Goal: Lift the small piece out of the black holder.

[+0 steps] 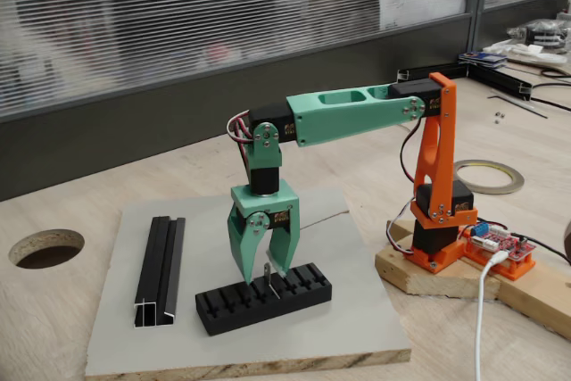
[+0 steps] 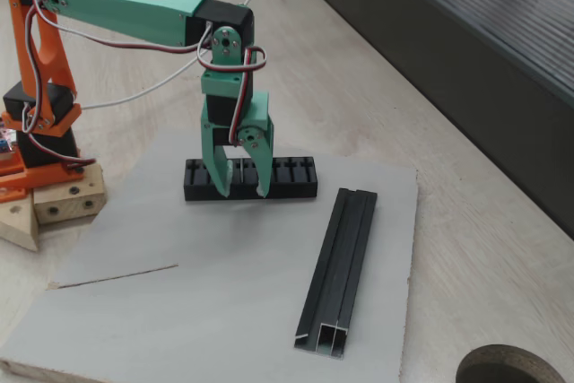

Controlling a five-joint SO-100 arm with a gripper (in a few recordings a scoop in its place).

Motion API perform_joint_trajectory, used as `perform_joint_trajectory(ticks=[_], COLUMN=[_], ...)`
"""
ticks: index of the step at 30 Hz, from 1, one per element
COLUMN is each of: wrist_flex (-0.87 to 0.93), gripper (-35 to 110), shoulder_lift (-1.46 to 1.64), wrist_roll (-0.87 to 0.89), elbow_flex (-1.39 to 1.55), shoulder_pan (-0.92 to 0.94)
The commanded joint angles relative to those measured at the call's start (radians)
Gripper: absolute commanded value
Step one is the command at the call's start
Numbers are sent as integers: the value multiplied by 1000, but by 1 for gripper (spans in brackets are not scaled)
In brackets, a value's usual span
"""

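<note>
One thin grey metal strip, the small piece (image 1: 268, 275), stood upright in a middle slot of the low matte black slotted holder (image 1: 263, 298) in a fixed view. The green two-fingered end effector (image 1: 265, 267) hung over it, fingers narrowly parted, the strip between the tips toward six o'clock; contact could not be told.

In the other fixed view, the end effector (image 2: 239, 191) straddled the holder (image 2: 250, 178) near the picture's centre, at the far edge of the grey surface (image 2: 179, 311); the strip was too small to make out.

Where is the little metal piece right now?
In a fixed view, the small piece stands upright in the black holder, near its middle, between the gripper fingertips.
</note>
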Motion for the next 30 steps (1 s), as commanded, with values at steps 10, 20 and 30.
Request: perform_joint_trajectory(ticks=[10, 20, 30], wrist_flex=[-14, -114, -117], gripper=[12, 10, 10], shoulder_lift=[8, 8, 31], wrist_roll=[-3, -5, -5], elbow_flex=[-15, -6, -15], shoulder_pan=[-8, -15, -8])
